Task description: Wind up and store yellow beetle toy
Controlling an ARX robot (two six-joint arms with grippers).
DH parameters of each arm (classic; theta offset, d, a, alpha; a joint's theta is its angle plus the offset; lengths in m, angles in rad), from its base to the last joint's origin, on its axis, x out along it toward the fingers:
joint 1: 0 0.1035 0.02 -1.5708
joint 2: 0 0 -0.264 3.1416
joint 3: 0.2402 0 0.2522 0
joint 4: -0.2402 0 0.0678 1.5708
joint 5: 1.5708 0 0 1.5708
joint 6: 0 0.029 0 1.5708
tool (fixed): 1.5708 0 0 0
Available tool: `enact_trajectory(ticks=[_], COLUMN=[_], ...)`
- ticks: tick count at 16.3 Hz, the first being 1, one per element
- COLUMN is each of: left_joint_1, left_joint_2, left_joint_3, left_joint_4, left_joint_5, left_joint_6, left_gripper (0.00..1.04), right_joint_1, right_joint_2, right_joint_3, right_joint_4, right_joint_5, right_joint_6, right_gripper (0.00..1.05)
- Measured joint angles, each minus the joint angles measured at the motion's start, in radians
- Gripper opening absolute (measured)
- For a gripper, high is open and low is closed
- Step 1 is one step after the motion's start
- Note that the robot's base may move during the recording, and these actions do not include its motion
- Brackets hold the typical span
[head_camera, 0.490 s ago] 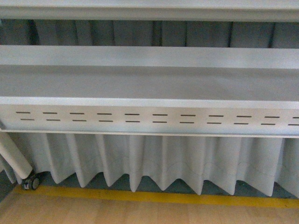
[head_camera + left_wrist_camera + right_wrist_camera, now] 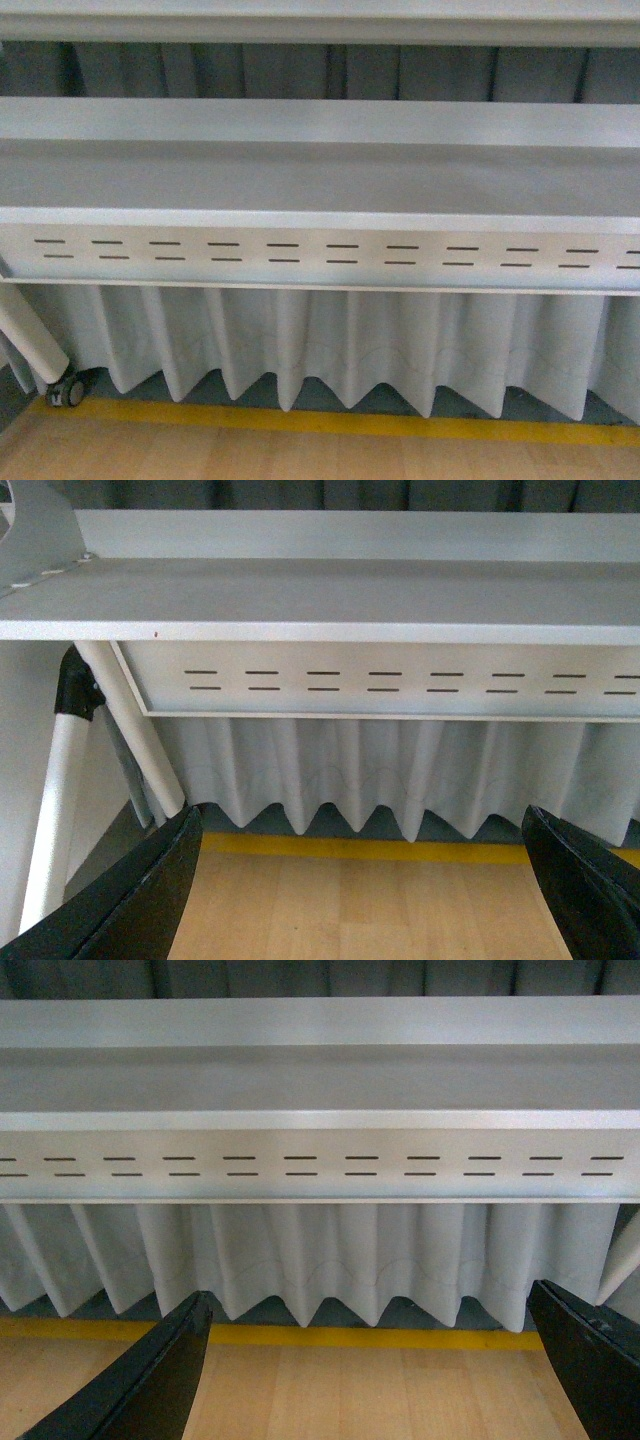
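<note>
Looking at a white metal shelf rack, seeing no yellow beetle toy in any view, so whereabouts unknown. Holding left fingers [image 2: 140, 900] and right fingers [image 2: 150, 1380] spread wide and empty, presumably ready for a first grasp once found.
</note>
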Motion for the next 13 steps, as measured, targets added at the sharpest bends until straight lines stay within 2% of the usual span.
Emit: enact_trajectory(ticks=[13], left_joint_1=[0.0], left_joint_2=[0.0], left_joint_3=[0.0], left_joint_4=[0.002], left_joint_5=[-0.002], left_joint_6=[-0.001], left_gripper=[0.98], right_joint_1=[0.0], right_joint_2=[0.001], right_joint_3=[0.0], right_joint_4=[0.0], right_joint_5=[0.0], right_joint_6=[0.0], right_gripper=[0.98])
